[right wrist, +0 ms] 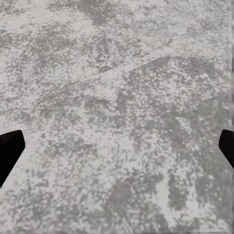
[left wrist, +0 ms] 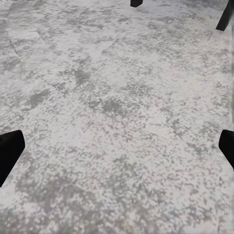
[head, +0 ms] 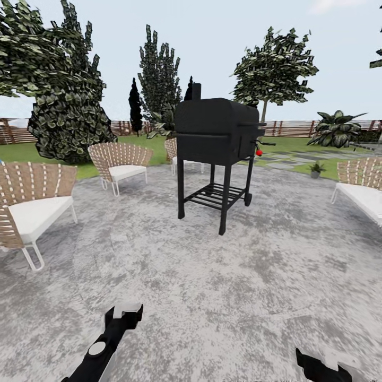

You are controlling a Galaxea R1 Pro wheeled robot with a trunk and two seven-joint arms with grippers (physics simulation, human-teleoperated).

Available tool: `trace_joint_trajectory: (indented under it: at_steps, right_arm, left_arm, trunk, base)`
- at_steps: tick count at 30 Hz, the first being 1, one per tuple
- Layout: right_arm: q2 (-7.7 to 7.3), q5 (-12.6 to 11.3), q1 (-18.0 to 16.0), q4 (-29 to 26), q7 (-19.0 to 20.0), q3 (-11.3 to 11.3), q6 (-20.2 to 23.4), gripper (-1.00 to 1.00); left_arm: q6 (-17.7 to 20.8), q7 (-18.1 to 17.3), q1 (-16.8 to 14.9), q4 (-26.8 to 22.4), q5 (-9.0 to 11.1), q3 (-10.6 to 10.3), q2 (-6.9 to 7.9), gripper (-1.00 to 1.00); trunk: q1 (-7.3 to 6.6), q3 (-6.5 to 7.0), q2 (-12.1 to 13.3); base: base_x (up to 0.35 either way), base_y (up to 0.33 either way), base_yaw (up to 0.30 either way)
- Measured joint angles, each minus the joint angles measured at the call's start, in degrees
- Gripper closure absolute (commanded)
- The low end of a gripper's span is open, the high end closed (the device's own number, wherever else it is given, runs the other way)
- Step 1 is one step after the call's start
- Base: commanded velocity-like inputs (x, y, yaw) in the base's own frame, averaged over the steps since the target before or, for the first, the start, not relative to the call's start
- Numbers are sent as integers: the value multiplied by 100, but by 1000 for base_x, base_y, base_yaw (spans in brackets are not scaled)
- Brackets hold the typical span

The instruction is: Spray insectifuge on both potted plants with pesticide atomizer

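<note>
The pesticide atomizer is out of view. Far off at the right, a small low green potted plant [head: 317,169] sits on the lawn beyond the patio's edge. My left gripper [head: 125,313] hangs low over the grey paving, and in the left wrist view [left wrist: 117,151] its dark fingertips [left wrist: 9,151] stand wide apart, open and empty. My right gripper [head: 320,365] is low at the right. In its wrist view [right wrist: 117,151] it is open too, with bare paving between the fingers [right wrist: 9,151].
A black grill [head: 218,154] on legs stands mid-patio ahead. Woven chairs with white cushions sit at left [head: 32,207], back left [head: 121,164] and right [head: 363,188]. Trees, a large broad-leaf plant [head: 335,130] and a slatted fence [head: 289,128] border the lawn.
</note>
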Motion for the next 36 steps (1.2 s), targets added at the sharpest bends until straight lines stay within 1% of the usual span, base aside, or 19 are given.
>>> trace_joint_trajectory:
  at_steps: [36]
  right_arm:
    - [-9,-27,0,0,0,-25,4,-100]
  left_arm:
    - [-3,0,1,0,0,4,0,-100]
  trunk:
    - [0,0,0]
  base:
    - [0,0,-270]
